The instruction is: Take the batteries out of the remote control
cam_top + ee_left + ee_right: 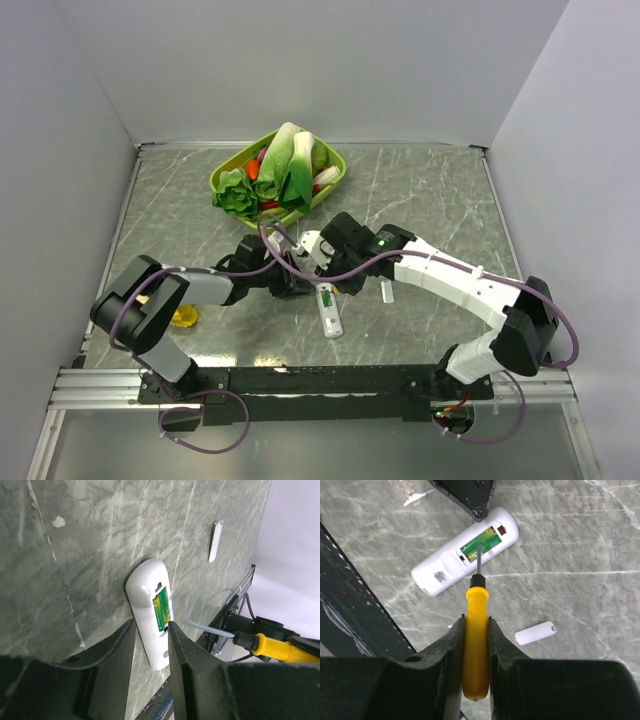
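The remote control [465,550] lies flat on the table [430,200], just in front of the two arms and between their grippers. It is back side up, so its open battery bay faces the tool. The right gripper [476,621] is clamped on the yellow handle of a screwdriver [476,650], held in line with the fingers so the thin blade reaches out ahead. The tip hovers over the remote, not yet touching the batteries [481,542], which reads as the stance for prying a cell up and out. The left gripper [151,625] comes in from the other side with its jaws apart, both fingers off to one side of the remote's body. A sliver of table shows between one finger and the white casing, so this looks like a hover beside the remote, not a firm squeeze. The cover [535,633], a small white strip, lies by itself on the table, apart from the remote, which is why the bay is bare. The remote is a slim white bar with rounded ends and a little grey print on its back. The batteries show as green and yellow-green cylinders seated lengthwise in the recess, apparently two side by side, though the count is hard to be sure of. As far as I can judge, none is out yet.
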